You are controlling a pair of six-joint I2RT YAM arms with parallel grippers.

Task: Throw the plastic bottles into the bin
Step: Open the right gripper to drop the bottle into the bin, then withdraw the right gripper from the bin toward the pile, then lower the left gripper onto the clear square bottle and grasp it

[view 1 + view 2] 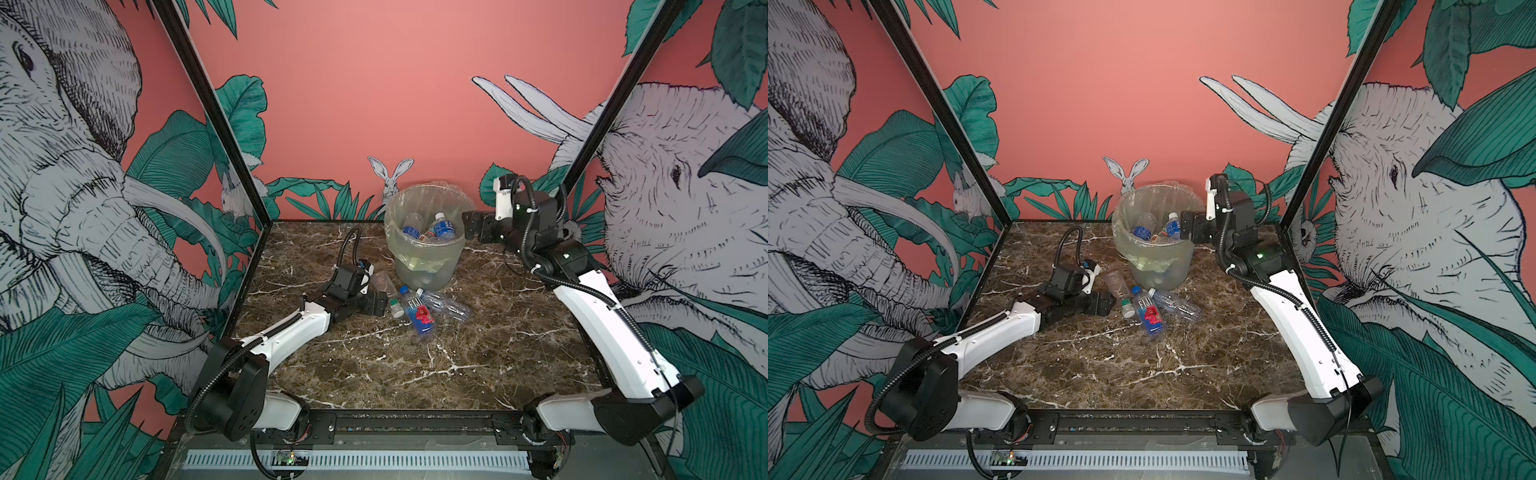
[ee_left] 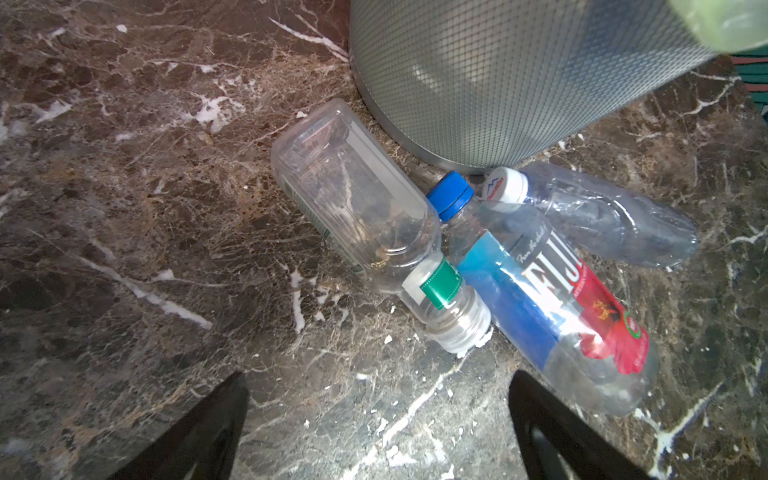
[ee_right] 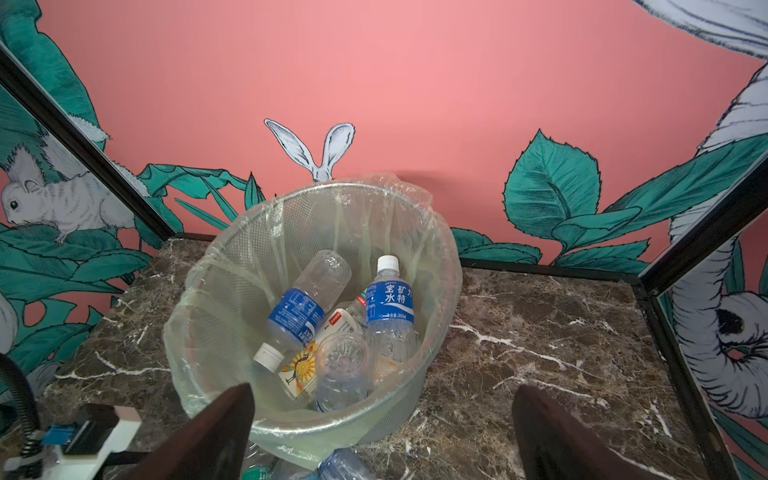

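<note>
Left pincer [image 2: 376, 380] gapes wide and empty, low over the worktop [image 1: 415, 374], just left of three plastic bottles [image 2: 540, 299] clustered at the near foot of the bin [image 1: 428, 257], which stands far, about mid-worktop; right pincer [image 3: 384, 388], likewise spread and empty, hangs by the bin's right rim; more bottles [image 3: 297, 311] lie inside.

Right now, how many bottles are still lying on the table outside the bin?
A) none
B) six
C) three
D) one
C: three lie at the foot of the bin in both top views: a clear bottle, a Fiji bottle and a crumpled bottle.
</note>
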